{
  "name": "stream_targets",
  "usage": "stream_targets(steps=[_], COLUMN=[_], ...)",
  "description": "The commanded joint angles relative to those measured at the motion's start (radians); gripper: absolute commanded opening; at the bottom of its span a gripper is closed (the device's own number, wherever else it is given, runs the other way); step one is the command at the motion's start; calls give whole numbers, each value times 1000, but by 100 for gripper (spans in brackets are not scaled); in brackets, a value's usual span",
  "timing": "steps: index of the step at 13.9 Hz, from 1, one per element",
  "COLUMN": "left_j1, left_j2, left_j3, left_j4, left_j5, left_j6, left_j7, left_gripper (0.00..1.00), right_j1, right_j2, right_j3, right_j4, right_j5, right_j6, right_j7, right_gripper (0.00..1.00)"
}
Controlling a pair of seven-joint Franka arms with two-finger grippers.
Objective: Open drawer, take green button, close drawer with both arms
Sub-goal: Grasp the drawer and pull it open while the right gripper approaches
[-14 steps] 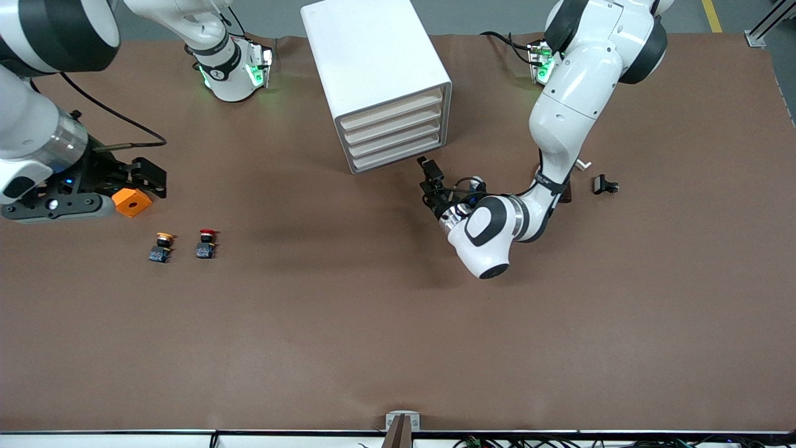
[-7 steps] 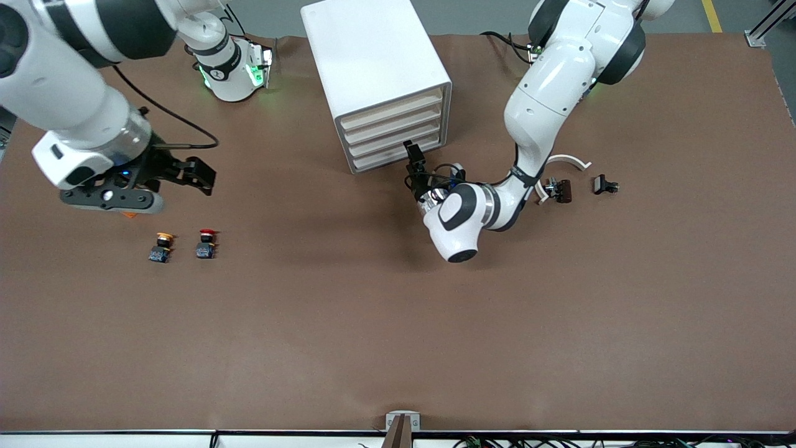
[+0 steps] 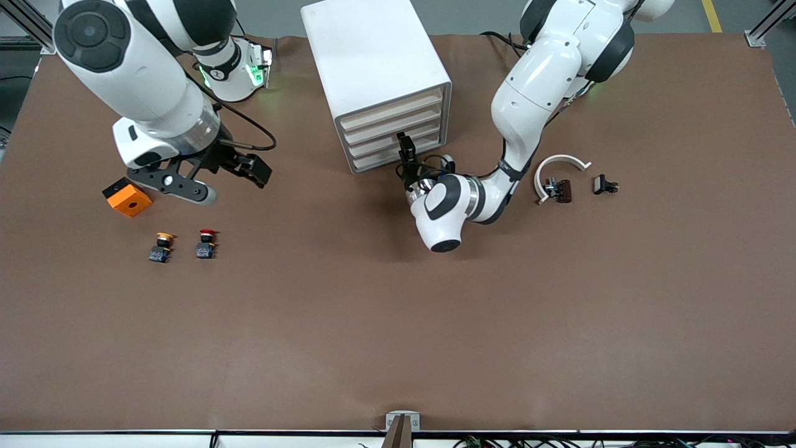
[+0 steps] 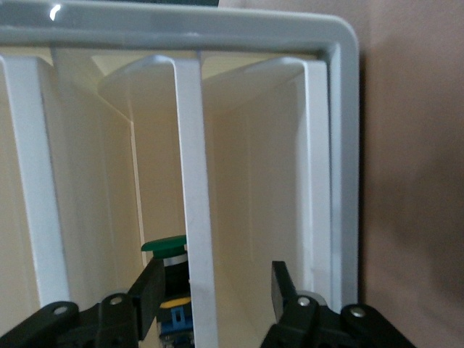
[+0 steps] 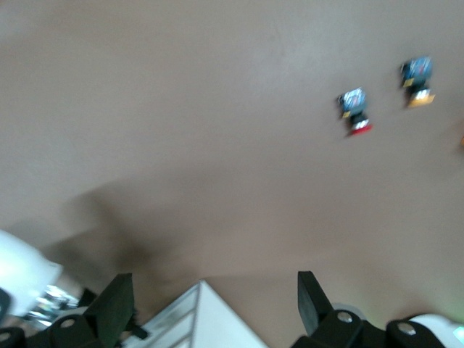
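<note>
The white cabinet (image 3: 373,56) stands at the table's robot side with four cream-fronted drawers, all flush. My left gripper (image 3: 405,149) is at the front of the second drawer from the bottom, open. In the left wrist view the left gripper (image 4: 214,290) straddles a white drawer edge (image 4: 194,181), with its fingers (image 4: 148,290) on either side. The green-capped button (image 4: 165,246) shows in the gap beside that edge, close to one finger. My right gripper (image 3: 249,169) is open and empty over bare table, between the orange block and the cabinet.
An orange block (image 3: 127,198) lies toward the right arm's end. A yellow-capped button (image 3: 163,247) and a red-capped button (image 3: 205,244) lie nearer the camera. A white curved piece (image 3: 559,163), a dark part (image 3: 559,190) and a black clip (image 3: 604,185) lie toward the left arm's end.
My left gripper has moved up to the front of the second drawer from the bottom. My right arm has swung from its end of the table toward the cabinet, uncovering the orange block.
</note>
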Motion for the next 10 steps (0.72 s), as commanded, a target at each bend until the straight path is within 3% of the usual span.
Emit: stream_targets(steps=[1,5,8,10], left_j1=[-20,-8,7,7], left_j2=[-4,-1,-1,-1], left_j3=[8,15,20,31], left_j4=[14,14,17,28], left_j5=[-9,-12,-11,-12], left_j6=[-12,-12,-12,-12], left_j7=[-8,-8,-7,-8], left_gripper=[50,19,5,2], right_j1=[23,89,152,170], right_j2=[59,98,131,158], right_j3=[-9,-9,-9,-9], right_j4=[65,74,79,83], right_j5=[69,72,71,72], right_j6=[-12,57,84,117], right_j7=[149,388,503,600], right_gripper=[100,100,100,100])
